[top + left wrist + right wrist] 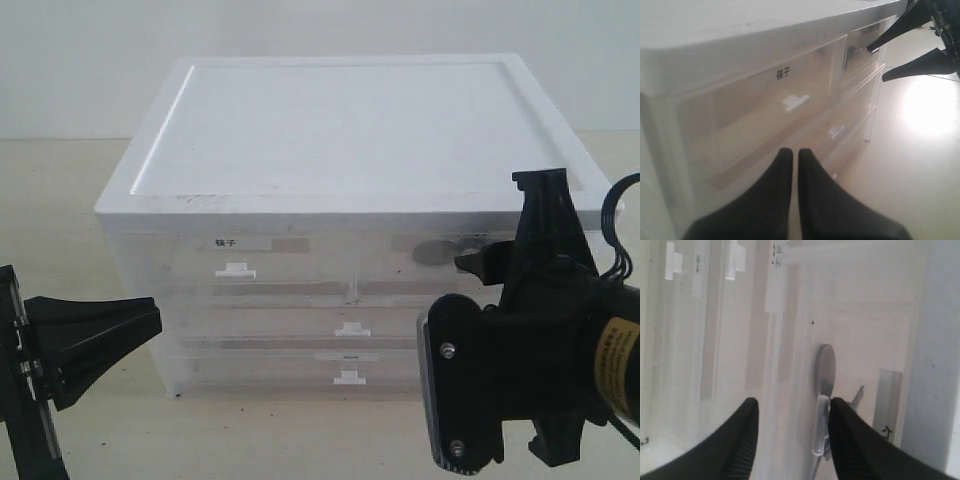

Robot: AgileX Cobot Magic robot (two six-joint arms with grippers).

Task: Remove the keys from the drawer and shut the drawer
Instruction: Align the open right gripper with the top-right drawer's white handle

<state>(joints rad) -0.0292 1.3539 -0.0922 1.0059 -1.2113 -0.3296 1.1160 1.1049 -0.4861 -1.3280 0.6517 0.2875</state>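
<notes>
The left gripper (792, 152) hangs low with its fingers closed together on nothing. The cabinet (340, 130) is ahead of its tips, the labelled twin drawer (765, 110) nearest. Farther right, the right gripper (792, 404) faces the drawer (395, 268), jaws apart and empty. The white tab handle (820, 427) sits between them, against one finger (850, 440). The keys (826, 371) lie inside, just beyond the fingertips, their round fob (432, 250) showing through the translucent front.
</notes>
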